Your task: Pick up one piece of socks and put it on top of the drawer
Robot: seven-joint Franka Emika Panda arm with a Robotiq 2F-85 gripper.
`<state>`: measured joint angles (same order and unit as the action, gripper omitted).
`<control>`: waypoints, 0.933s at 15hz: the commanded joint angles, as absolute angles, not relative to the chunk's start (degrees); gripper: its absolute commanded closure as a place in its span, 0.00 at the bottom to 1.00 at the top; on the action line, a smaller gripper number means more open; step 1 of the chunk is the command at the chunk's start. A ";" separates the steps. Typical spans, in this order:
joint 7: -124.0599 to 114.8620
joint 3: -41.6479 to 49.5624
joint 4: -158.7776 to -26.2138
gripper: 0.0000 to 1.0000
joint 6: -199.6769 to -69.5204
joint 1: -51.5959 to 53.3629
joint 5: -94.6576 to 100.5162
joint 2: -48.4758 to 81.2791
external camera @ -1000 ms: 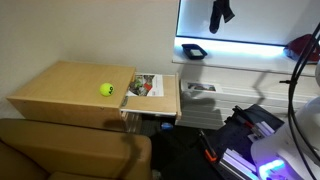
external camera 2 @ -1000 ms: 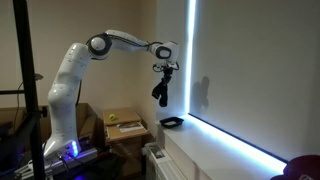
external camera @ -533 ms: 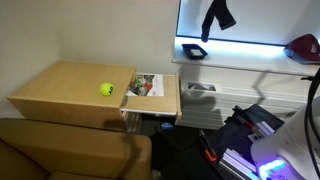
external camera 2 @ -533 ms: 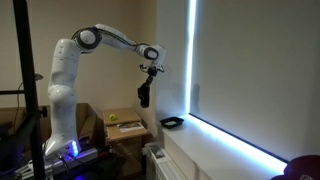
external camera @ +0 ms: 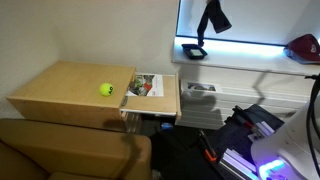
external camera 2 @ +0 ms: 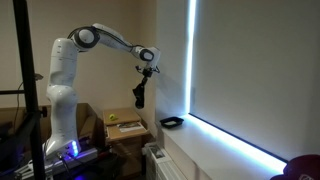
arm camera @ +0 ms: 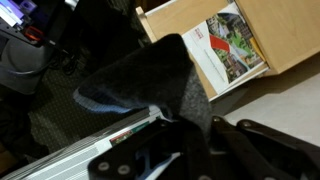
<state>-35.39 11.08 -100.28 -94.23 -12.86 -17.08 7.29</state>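
Note:
My gripper (external camera 2: 147, 69) is shut on a dark sock (external camera 2: 140, 95) that hangs below it in mid-air, between the window sill and the wooden drawer unit (external camera 2: 128, 130). In an exterior view the sock (external camera: 210, 18) dangles at the top edge, above the sill. In the wrist view the sock (arm camera: 150, 80) fills the centre, pinched in my gripper (arm camera: 185, 125), with the drawer top (arm camera: 290, 30) beyond it. A black tray (external camera: 194, 50) lies on the sill and also shows in an exterior view (external camera 2: 172, 122).
On the drawer top (external camera: 60, 90) lies a yellow tennis ball (external camera: 105, 89), and in the open drawer a magazine (external camera: 146, 86), which also shows in the wrist view (arm camera: 230, 45). A brown sofa (external camera: 70, 150) stands in front. Cables and equipment (external camera: 245, 135) crowd the floor.
My arm has carried the hanging sock away from the window, lower and toward the drawer unit. The tray on the sill has not moved.

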 commanded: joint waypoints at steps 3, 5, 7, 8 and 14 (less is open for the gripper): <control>-34.23 3.62 -103.43 0.99 -97.26 -2.73 -15.48 6.51; -33.44 1.18 -106.57 0.99 -102.76 0.53 -14.28 4.52; -35.08 1.22 -103.00 0.99 -100.91 0.65 -15.26 7.01; -35.76 0.54 -103.42 0.94 -101.77 1.64 -15.19 6.81; -33.72 0.29 -103.60 0.99 -101.74 2.11 -13.70 11.65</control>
<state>-35.53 1.52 -103.80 -100.99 1.04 -15.10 7.63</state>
